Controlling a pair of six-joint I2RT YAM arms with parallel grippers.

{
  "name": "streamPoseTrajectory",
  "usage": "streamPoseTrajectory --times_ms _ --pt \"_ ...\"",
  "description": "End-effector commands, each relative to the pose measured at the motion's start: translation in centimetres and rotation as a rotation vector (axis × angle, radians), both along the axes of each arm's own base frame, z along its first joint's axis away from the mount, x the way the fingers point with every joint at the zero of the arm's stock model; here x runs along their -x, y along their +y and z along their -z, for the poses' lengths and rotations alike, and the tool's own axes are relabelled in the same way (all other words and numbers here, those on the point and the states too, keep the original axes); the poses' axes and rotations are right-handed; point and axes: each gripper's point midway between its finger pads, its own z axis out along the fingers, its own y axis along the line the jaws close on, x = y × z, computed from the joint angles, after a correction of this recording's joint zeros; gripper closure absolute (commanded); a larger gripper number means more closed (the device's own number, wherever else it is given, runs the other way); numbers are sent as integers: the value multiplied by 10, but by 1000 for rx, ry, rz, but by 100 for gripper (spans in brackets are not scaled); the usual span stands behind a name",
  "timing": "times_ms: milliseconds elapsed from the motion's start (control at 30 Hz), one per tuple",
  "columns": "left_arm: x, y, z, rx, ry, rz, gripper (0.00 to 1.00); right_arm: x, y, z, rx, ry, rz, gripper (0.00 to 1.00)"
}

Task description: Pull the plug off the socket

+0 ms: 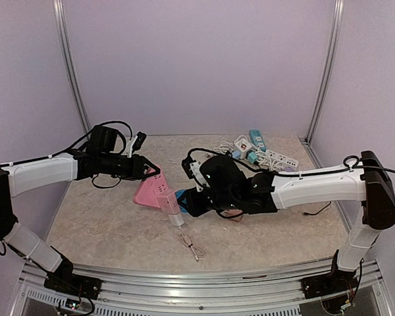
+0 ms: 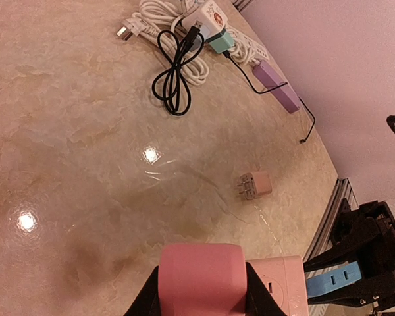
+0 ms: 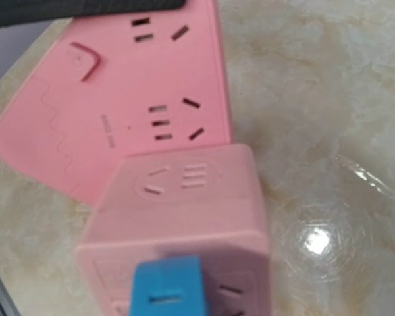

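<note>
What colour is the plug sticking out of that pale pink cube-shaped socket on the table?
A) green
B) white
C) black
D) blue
D: the plug pushed into the pink cube socket is bright blue, as the right wrist view shows close up.

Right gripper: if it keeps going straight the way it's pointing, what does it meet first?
The right gripper would first meet the blue plug, between its jaws, seated in the pink cube socket; beyond lies the pink power strip that the left gripper holds.
</note>
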Motion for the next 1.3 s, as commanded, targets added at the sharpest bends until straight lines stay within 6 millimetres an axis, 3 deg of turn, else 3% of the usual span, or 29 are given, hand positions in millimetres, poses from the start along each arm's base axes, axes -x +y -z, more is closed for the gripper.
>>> streamPoseTrajectory --times_ms 0,500,900,1267 --pt "-5 -5 -20 58 -22 8 100 -1 4 8 24 9 13 70" --pt "-5 -5 -21 59 -23 10 100 -1 10 18 40 20 8 73" --pt "-3 -7 -23 67 -27 23 100 -1 11 19 36 23 6 100" --pt "7 -16 -36 117 -60 110 100 8 12 8 -6 -10 -69 100"
